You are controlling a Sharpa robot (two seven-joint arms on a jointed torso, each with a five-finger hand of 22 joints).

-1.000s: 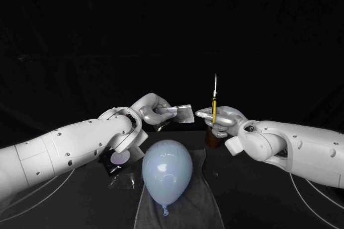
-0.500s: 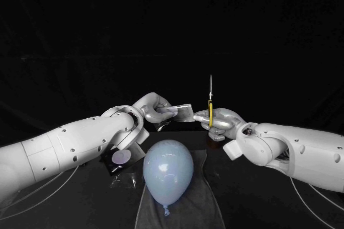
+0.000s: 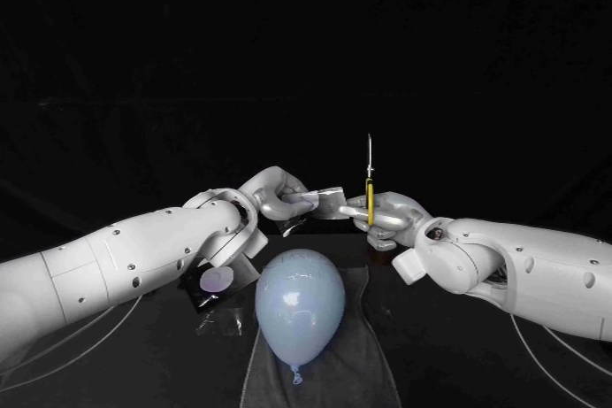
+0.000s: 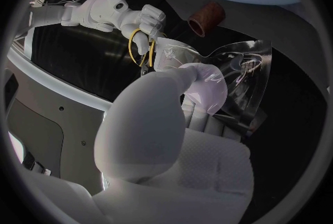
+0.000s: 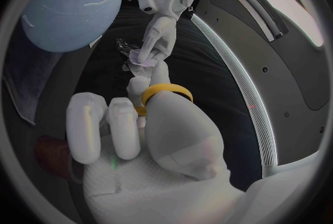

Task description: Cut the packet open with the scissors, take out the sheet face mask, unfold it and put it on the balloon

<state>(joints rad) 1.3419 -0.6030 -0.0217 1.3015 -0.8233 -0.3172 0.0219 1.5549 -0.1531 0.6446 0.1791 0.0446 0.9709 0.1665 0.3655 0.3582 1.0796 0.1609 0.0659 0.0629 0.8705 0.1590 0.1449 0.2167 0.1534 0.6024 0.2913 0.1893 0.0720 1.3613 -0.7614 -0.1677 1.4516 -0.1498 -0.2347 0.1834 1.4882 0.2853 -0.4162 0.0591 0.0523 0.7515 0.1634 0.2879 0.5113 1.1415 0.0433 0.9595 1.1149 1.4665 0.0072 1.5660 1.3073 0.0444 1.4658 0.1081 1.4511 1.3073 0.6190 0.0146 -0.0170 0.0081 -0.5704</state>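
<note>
Holding packet (image 3: pixel 322 200) up above the table (image 3: pixel 447 381) with left hand (image 3: pixel 273 196), pinched at one end between thumb and fingertips, with the free end sticking out toward right hand (image 3: pixel 390 219). Looks clear and crinkled with print on it in the left wrist view; can't tell what's inside. Gripping scissors (image 3: pixel 369 182) in right hand, with fingers curled round the yellow loops and blades pointing straight up, seen edge-on, so can't tell whether parted or together. Sitting just beside the packet's free edge, near its corner in the left wrist view; can't tell if touching. On the table by right hand: brown cylinder (image 4: pixel 207 18), with its contents unreadable. In front centre: pale blue balloon (image 3: pixel 300 300), lying lengthwise with its knot toward the robot, on a strip of grey cloth (image 3: pixel 351 373), with nothing on it yet. Under left forearm: small dark item with a lavender disc (image 3: pixel 214 280), too small to identify. Versus 1 s ago: shifted right hand and scissors sideways toward the packet, coming just a little closer, with the blades kept upright; kept left hand, packet and balloon in place, with the same pinch on the packet
</note>
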